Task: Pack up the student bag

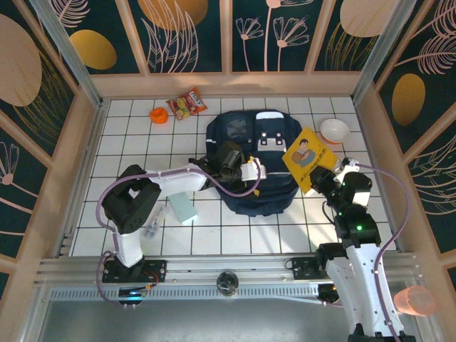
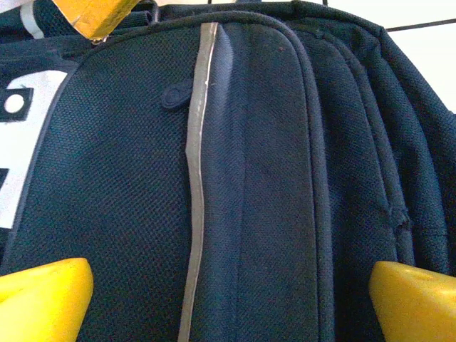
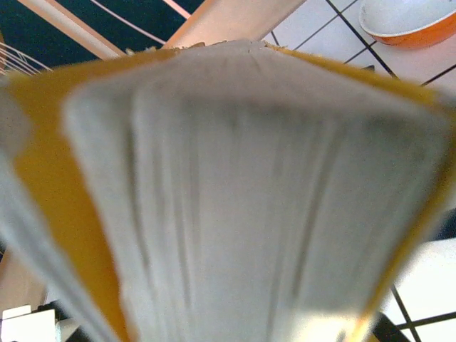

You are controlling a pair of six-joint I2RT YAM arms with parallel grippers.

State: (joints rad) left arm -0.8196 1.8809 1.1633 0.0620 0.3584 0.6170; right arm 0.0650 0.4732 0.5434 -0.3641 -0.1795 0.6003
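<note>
The backpack lay flat in the middle of the white tiled table, its grey buckle patches turned toward the far wall. The left arm reached across from its base to the near left part of the backpack. The left gripper hung just above the dark fabric with its jaws spread wide and nothing between them. In the left wrist view one yellow fingertip sat at the lower left corner and the other at the lower right. A thin grey stripe ran up the navy mesh between them.

The right gripper was clamped on the near corner of a yellow book. The book was tilted over the right edge of the backpack (its cover showed a drawn figure). From the right wrist the book's page edges were blurred and very close, with yellow cover on both sides.

A bowl, white inside and orange outside, stood on the tiles just beyond the book, right of the backpack. Near the far wall, left of the backpack, lay a red snack packet with a small orange thing beside it. A pale green box lay on the tiles under the left arm, near the backpack's left side.
</note>
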